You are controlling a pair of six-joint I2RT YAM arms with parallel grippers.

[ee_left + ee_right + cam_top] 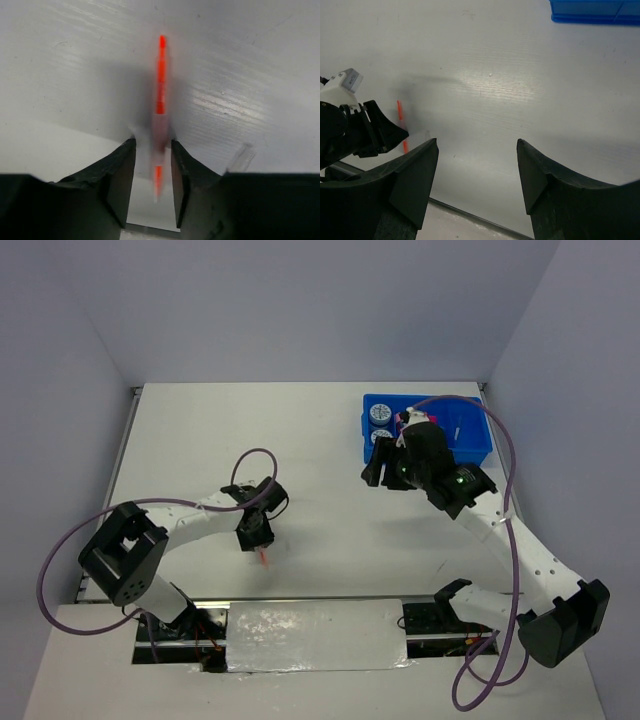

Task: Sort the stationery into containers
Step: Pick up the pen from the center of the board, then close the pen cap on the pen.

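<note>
Orange pen (pixel 160 75) sits in the narrow gap between the 2 fingers (pixel 122 175) of the left end effector (pixel 153 150), its length running straight out from them over the white tabletop (pixel 65 75). The pen is blurred in the left wrist view, and I cannot tell whether the fingers are clamped on it or just beside it. From above, the pen's tip pokes out under that end effector at the middle-left of the tabletop, toward the near edge.

The right end effector (pixel 477 145) is spread wide with nothing between its fingers. In the top view it hangs just beside the near-left corner of the blue tray (pixel 470 440), which sits at the far right of the tabletop. 2 blue-white tape discs (pixel 380 414) lie in the tray's left compartments.
</note>
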